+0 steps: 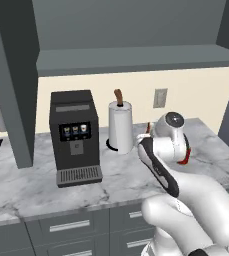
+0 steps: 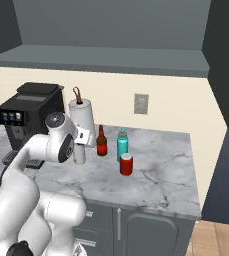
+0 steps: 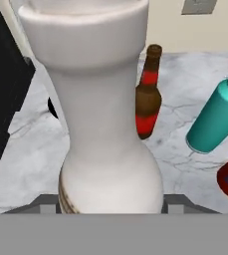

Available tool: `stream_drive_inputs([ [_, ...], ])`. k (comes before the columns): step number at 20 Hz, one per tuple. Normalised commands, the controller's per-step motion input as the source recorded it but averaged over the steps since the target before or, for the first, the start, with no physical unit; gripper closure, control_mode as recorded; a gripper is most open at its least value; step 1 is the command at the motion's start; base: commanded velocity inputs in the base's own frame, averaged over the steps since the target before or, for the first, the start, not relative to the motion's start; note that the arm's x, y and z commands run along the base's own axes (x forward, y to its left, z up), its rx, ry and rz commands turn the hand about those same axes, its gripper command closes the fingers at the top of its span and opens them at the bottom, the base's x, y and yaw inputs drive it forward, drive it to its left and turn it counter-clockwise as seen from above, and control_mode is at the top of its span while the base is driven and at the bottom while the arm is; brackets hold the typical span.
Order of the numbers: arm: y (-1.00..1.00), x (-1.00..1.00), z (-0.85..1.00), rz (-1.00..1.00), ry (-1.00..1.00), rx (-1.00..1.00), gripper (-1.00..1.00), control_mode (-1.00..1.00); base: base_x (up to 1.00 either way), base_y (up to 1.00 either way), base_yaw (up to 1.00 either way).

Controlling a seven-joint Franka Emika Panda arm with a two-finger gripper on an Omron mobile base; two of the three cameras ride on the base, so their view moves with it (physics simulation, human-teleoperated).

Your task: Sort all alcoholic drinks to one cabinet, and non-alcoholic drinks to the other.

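A pale cream-white bottle [image 3: 105, 124] stands upright on the counter and looms large in the hand view. My gripper [image 3: 110, 204] is shut on its lower body, one finger on each side. From the right base view the gripper [image 2: 81, 144] sits just in front of the paper-towel roll, with the cream bottle [image 2: 79, 156] below it. To its right stand the brown bottle with a red label [image 2: 101, 142], the teal bottle [image 2: 122, 145] and the red soda can [image 2: 126, 164]. An open dark grey overhead cabinet [image 2: 111, 57] hangs above the counter.
A black coffee machine [image 1: 75, 135] stands on the marble counter [image 1: 31, 185] at the left. The white paper-towel roll [image 1: 120, 125] is right behind the gripper. A wall outlet [image 2: 141, 103] is on the back wall. Grey drawers [image 1: 68, 227] run below the counter edge.
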Motion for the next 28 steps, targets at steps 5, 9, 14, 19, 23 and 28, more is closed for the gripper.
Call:
stream_drive_inputs([
  [5, 0.24, -0.21, 1.0, 0.07, -0.04, 0.0, 1.0, -1.0, 0.0, 0.0, 0.0],
  [9, 0.18, -0.37, 0.99, 0.19, -0.14, 0.0, 1.0, -1.0, 0.0, 0.0, 0.0],
  [14, 0.25, -0.13, 1.0, 0.13, -0.17, -0.01, 1.0, -1.0, 0.0, 0.0, 0.0],
  [19, 0.38, 0.0, 1.0, 0.02, -0.15, -0.02, 1.0, -1.0, 0.0, 0.0, 0.0],
  [23, 0.41, 0.0, 0.99, 0.0, -0.11, 0.0, 1.0, -1.0, 0.0, 0.0, 0.0],
  [28, 0.36, -0.01, 0.8, 0.0, -0.12, 0.01, 1.0, -1.0, 0.0, 0.0, 0.0],
])
